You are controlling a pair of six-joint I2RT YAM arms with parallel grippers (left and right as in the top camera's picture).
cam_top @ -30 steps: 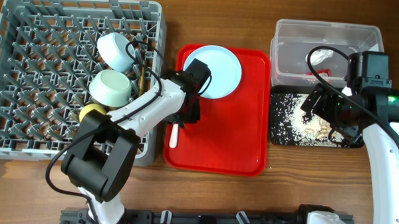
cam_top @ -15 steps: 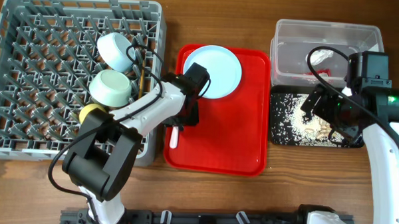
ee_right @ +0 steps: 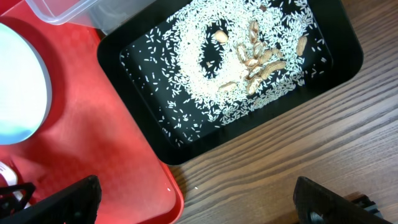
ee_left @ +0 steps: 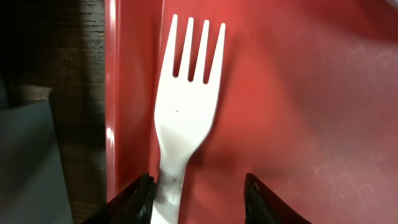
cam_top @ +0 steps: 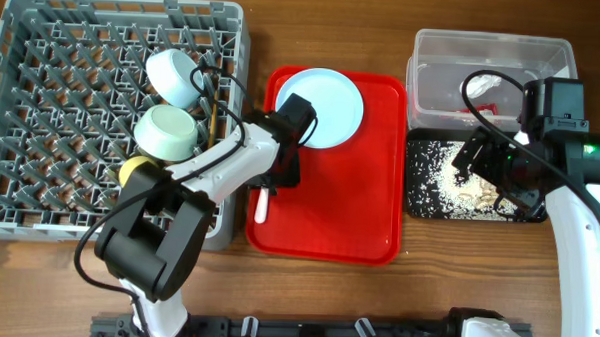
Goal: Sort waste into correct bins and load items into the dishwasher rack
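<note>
White fork [ee_left: 186,106] lies within the spread-fingered left hand [ee_left: 199,190] — overhead hides that gap

Black tray [ee_right: 339,62], upper centre: rice scraps [ee_right: 193,87] ringed, beige bits [ee_right: 261,59] clustered. Red tray [ee_right: 93,137] just beside, left.

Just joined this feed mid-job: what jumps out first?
The red tray at the centre grabs the eye, with a pale blue plate at its top edge and the left tool open astride a white fork by its left rim. Rice scraps speckle the black tray at right; the grey rack fills the left.
</note>
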